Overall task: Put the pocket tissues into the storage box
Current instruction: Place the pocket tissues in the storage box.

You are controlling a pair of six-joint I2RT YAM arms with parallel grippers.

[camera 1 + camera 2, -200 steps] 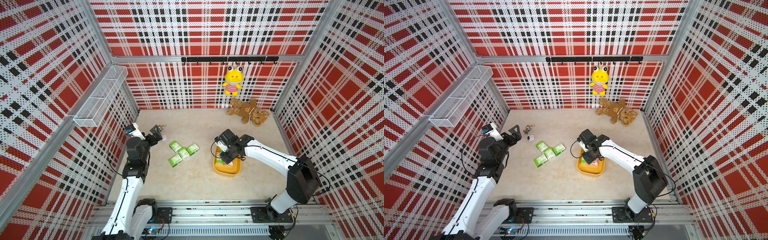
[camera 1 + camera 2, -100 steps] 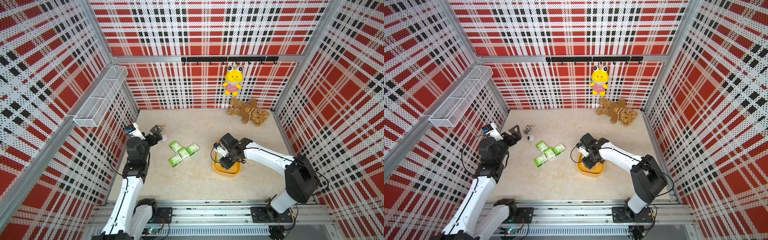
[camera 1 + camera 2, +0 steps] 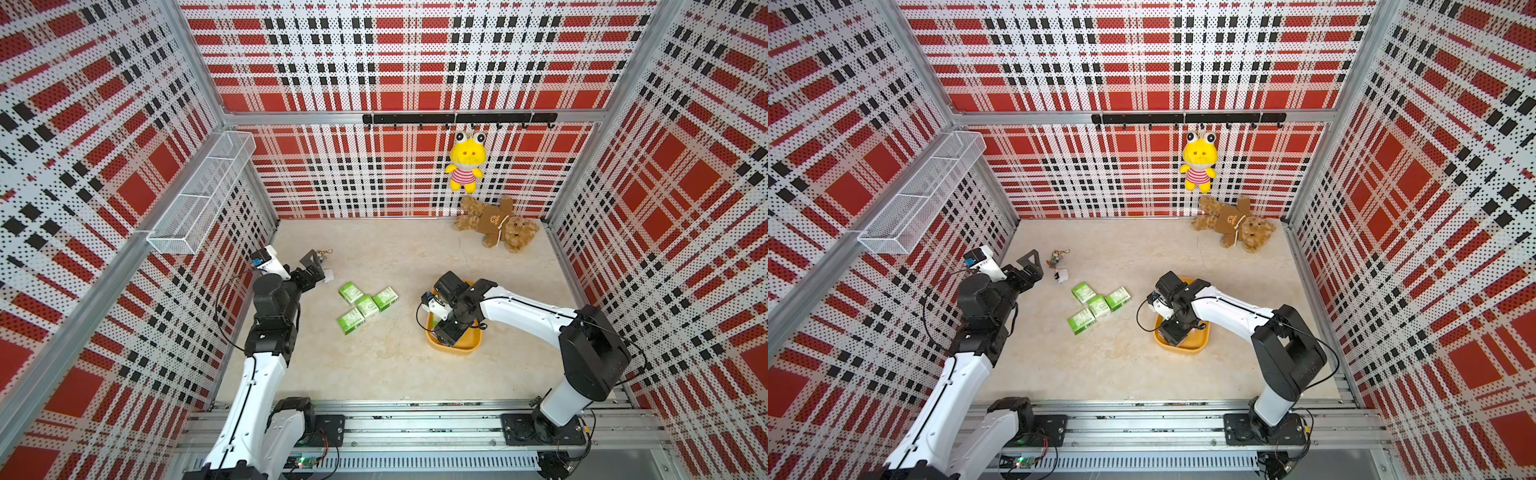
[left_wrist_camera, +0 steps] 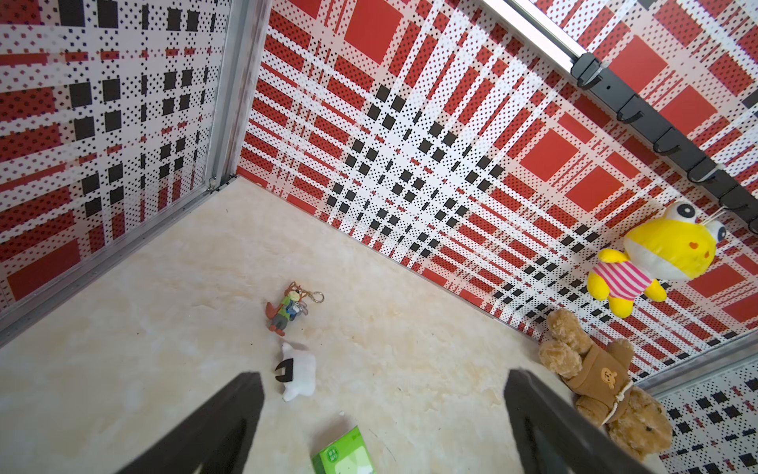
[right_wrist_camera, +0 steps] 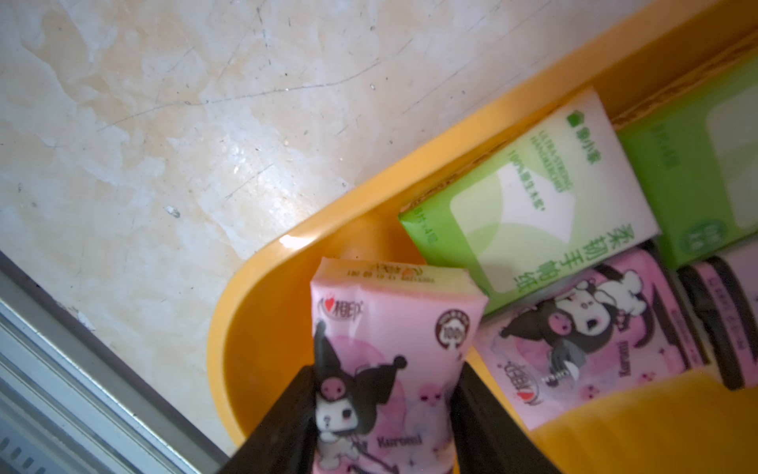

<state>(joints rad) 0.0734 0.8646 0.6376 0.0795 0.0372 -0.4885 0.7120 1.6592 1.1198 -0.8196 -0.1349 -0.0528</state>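
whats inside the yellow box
Two green packets, two pink packets, and a third pink one between the right jaws. From above the arm covers most of the box. What lies under them cannot be seen.

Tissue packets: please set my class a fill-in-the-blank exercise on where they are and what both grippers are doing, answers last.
1. On the floor outside the tray lie ___ green packets.
2. The packet held by the right gripper is ___.
3. The left gripper is ___ and empty.
Missing words: four; pink; open.
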